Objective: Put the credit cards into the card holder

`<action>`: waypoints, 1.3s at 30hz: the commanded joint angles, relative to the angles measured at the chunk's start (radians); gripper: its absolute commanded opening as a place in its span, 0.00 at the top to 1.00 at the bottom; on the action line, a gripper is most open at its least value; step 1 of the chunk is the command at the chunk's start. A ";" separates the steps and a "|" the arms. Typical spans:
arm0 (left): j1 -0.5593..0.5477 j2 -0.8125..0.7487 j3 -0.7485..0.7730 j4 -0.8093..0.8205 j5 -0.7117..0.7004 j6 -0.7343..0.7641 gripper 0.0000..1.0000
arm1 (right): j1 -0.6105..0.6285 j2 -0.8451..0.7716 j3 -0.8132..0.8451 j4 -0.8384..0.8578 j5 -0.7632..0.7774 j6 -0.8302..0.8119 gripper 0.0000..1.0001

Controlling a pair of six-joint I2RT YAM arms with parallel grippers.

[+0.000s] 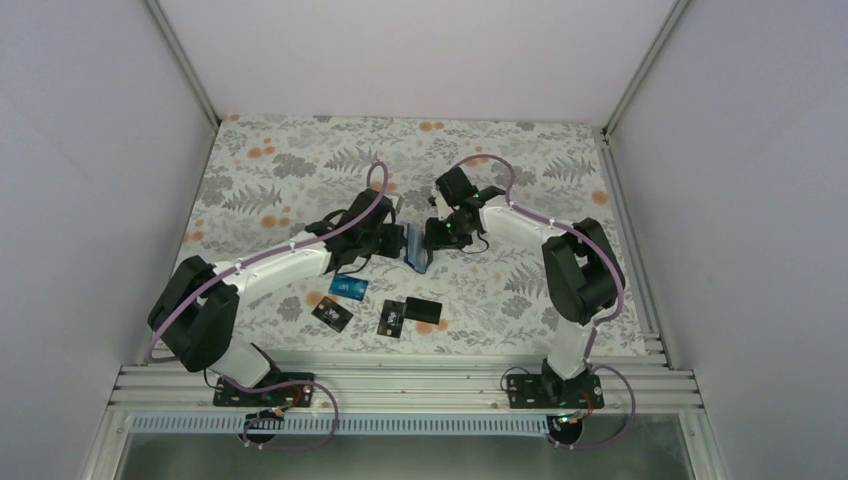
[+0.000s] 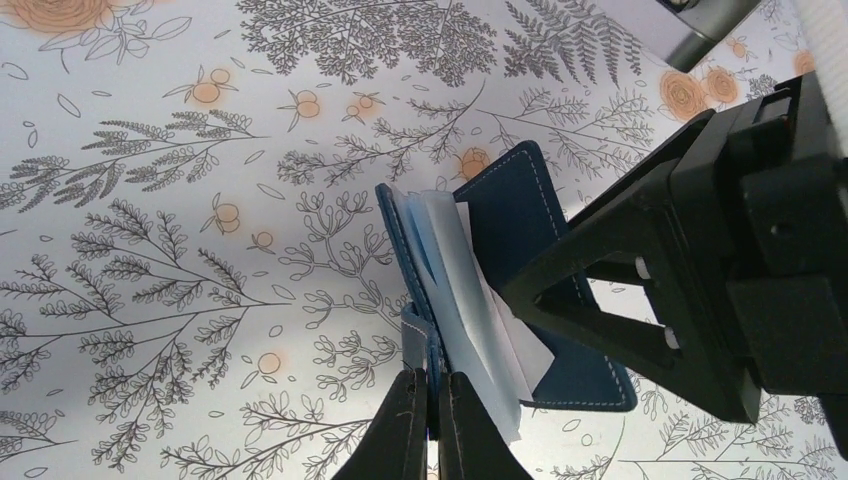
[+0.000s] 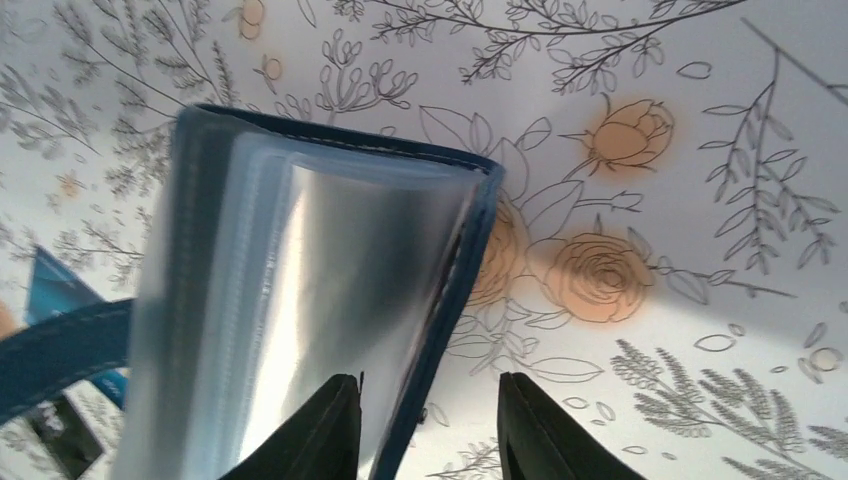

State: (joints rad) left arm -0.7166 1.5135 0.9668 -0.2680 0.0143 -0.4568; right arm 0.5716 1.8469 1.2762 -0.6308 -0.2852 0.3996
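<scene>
The floral-print table (image 1: 500,160) spans the scene. At its middle the navy, stitched card holder (image 1: 417,248) stands open, with glossy clear sleeves fanned inside. The left gripper (image 2: 432,420) pinches one cover edge, and the right gripper (image 3: 428,400) is spread astride the other. Four flat credit cards (image 1: 393,317), one teal and three black, lie on the cloth nearby.

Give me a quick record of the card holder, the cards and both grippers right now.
card holder: spread open, held between both grippers
left gripper: shut on one cover's edge
right gripper: jaws open, straddling the other cover
teal card: lying on the table
black cards: three, lying on the table
cards in holder: none visible
</scene>
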 commanded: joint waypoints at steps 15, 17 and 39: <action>0.003 -0.039 -0.031 -0.047 -0.088 0.008 0.98 | -0.051 -0.081 -0.218 0.086 0.041 -0.011 0.76; 0.008 -0.038 -0.059 -0.047 -0.100 0.005 0.98 | -0.059 -0.084 -0.246 0.106 0.034 -0.008 0.77; 0.061 -0.047 -0.127 -0.089 -0.134 -0.028 0.96 | -0.069 -0.161 -0.252 0.070 0.054 -0.021 0.61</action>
State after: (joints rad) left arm -0.6571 1.4986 0.8131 -0.3283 -0.0982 -0.4808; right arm 0.5079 1.7443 1.0027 -0.5114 -0.3149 0.3840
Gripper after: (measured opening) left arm 0.037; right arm 0.371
